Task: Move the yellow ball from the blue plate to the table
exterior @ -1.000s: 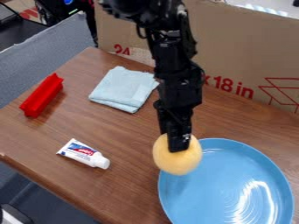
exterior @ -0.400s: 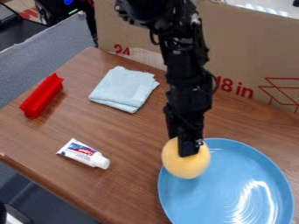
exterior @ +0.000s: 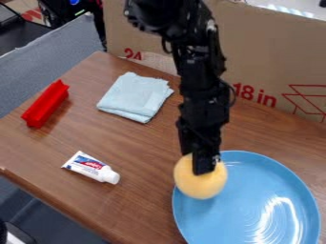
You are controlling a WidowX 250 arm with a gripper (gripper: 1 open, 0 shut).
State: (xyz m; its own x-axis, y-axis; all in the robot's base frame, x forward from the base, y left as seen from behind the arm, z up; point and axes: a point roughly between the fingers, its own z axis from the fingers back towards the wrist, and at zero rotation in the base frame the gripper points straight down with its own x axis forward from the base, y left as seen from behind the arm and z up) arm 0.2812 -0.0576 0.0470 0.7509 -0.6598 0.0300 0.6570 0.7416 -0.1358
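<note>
Camera: my tool (exterior: 201,164) grips the yellow ball (exterior: 200,178) from above at the blue plate (exterior: 261,205) rim; it looks light, smooth, likely to roll.

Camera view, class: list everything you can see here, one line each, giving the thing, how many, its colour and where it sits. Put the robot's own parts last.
yellow ball: one, pale yellow-orange, at the left rim of the blue plate, under the gripper.
blue plate: one, light blue, front right of the table.
cloth: one, pale blue, folded, back middle of the table.
toothpaste tube: one, white with red and blue print, front left.
red object: one, red, long, at the left edge.
cardboard box: one, brown with red print, behind the table.
table: one, brown wood grain.
robot arm: one, black, reaching down from the top.
gripper: one, black, pointing down, closed on the yellow ball.
</note>
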